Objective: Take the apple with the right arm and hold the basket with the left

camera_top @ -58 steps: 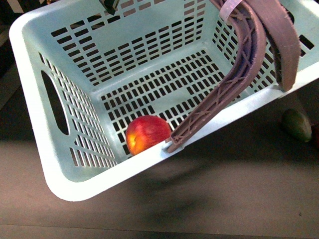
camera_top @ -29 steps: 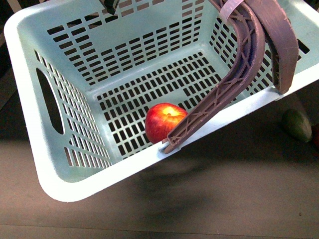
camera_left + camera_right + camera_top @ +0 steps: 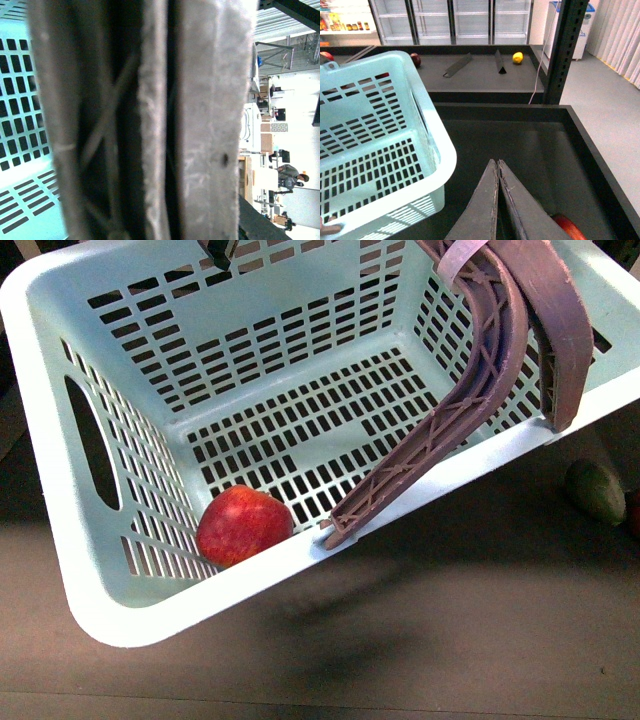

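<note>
Front view: the pale green basket (image 3: 180, 605) sits tilted over a dark table (image 3: 450, 640), its rim between the left gripper's two mauve fingers. The apple (image 3: 243, 525) lies inside the basket, in the corner beside the oval hand hole, touching the wall. The right gripper (image 3: 497, 164), outside the basket near its rim, is pinched closed and empty. The left gripper is closed on the basket's rim.
</note>
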`<state>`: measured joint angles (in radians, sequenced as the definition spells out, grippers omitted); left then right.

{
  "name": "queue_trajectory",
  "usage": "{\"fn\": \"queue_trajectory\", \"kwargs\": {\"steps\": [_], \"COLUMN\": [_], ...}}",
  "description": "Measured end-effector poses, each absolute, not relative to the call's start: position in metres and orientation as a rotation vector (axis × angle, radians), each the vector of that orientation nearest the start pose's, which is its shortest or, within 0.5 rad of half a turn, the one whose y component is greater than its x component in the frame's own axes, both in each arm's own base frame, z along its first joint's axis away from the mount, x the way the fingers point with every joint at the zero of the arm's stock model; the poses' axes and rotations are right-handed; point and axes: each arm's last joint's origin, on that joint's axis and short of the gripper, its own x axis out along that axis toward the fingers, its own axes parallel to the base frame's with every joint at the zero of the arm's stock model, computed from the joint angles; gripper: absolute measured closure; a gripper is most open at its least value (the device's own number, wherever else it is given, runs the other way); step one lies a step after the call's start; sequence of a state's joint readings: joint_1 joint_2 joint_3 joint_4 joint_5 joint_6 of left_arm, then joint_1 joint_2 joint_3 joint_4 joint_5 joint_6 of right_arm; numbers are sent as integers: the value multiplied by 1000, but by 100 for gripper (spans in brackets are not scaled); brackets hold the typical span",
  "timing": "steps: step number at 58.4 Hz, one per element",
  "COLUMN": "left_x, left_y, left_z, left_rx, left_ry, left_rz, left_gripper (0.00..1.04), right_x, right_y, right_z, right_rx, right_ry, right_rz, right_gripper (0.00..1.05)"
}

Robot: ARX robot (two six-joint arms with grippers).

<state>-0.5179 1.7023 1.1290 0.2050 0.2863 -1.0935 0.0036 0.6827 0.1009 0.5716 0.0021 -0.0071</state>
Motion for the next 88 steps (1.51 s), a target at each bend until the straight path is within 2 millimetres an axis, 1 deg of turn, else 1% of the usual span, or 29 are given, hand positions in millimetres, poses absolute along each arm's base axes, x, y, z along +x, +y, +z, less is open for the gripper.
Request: {"fn": "queue_trajectory", "kwargs": {"steps": [12, 23, 52, 54, 57, 58, 73, 80, 88], "left_x": [328, 328, 328, 328, 328, 328, 328, 328, 328], "left_y": [-196, -196, -196, -196, -196, -196, -196, -196, -196], "left_z": [248, 248, 248, 248, 248, 249, 248, 248, 249], "left_rx": [-977, -977, -977, -975, -976, -976, -977, -976, -976], "left_ry": [768, 767, 768, 767, 767, 766, 766, 767, 767], "left_rz": [-506, -506, -506, -506, -506, -505, -505, -506, -507], "left_gripper": [78, 78, 79, 81, 89, 90, 90, 90, 90], "right_x": [136, 128, 114, 113, 113, 112, 108, 99, 97], "right_y": [0, 0, 0, 0, 0, 0, 0, 0, 0], "right_z": [177, 171, 173, 173, 173, 173, 172, 168, 169], "right_rx": [-7, -7, -7, -7, -7, -7, -7, -6, -6], "right_ry": [9, -7, -19, -19, -18, -19, -18, 9, -12], "right_rz": [1, 1, 1, 1, 1, 1, 1, 2, 1], "right_gripper": [103, 103, 103, 103, 103, 103, 103, 103, 103]}}
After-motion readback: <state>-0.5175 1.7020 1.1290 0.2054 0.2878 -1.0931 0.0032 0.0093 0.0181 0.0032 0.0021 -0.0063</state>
